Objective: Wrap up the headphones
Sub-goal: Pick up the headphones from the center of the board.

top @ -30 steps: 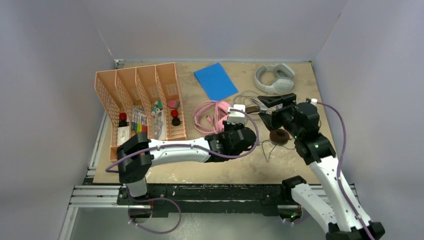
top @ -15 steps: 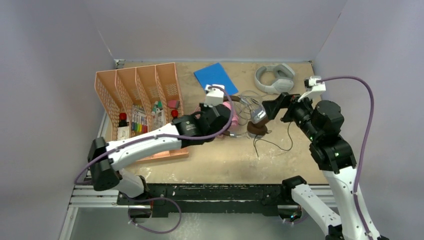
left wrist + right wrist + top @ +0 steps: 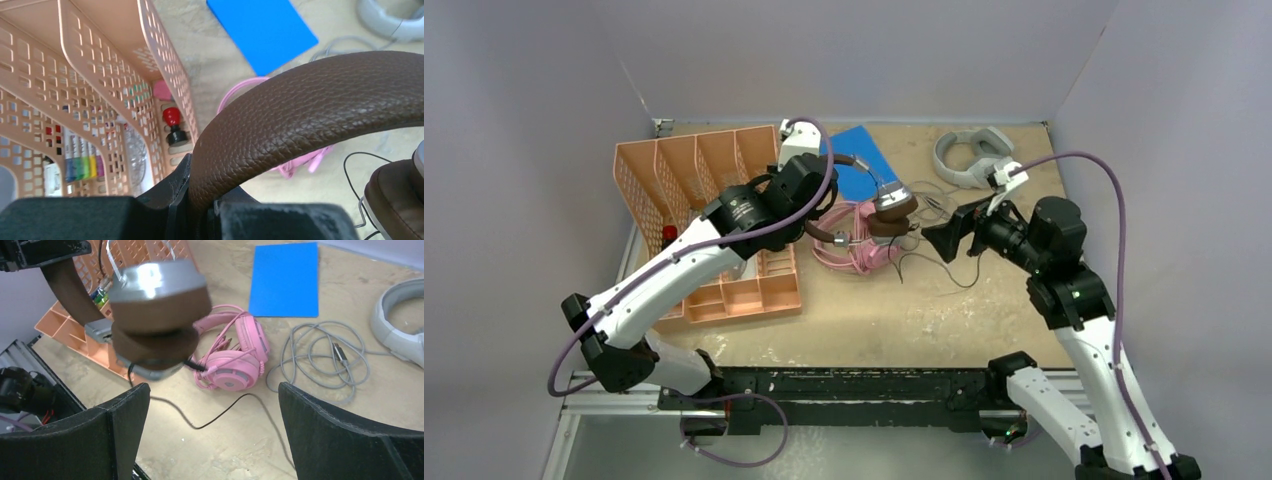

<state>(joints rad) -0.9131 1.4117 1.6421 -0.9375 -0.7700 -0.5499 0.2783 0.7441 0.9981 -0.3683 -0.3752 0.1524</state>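
A: Where was the brown-and-silver headset [image 3: 889, 210] at that moment?

B: Off the table [image 3: 874, 320], lifted above the pink headset [image 3: 854, 245]. The left gripper [image 3: 812, 208] was clamped on its brown headband [image 3: 310, 105], with the ear cups hanging toward the right arm. The right gripper [image 3: 214, 390] faced the cups, jaws spread wide and nothing between them.

A: So the step in hand was catching the cord?

B: I judged so. The thin black cable [image 3: 220, 415] ran from the lower cup down onto the table in a loose curve. The right gripper would do best to pinch it close to the cup, then wind it round the headband while the left arm held the headset level.

A: Anything in the way?

B: The orange organiser [image 3: 684, 170] stood just beside the left arm, leaving little swing room there. The pink headset lay directly underneath, with its own cord bundled beside it. The light-grey headset [image 3: 969, 160] sat at the far right and the blue sheet [image 3: 285, 280] lay to its left. The grey cable [image 3: 320, 355] lay coiled near the black one, easy to snag by mistake.
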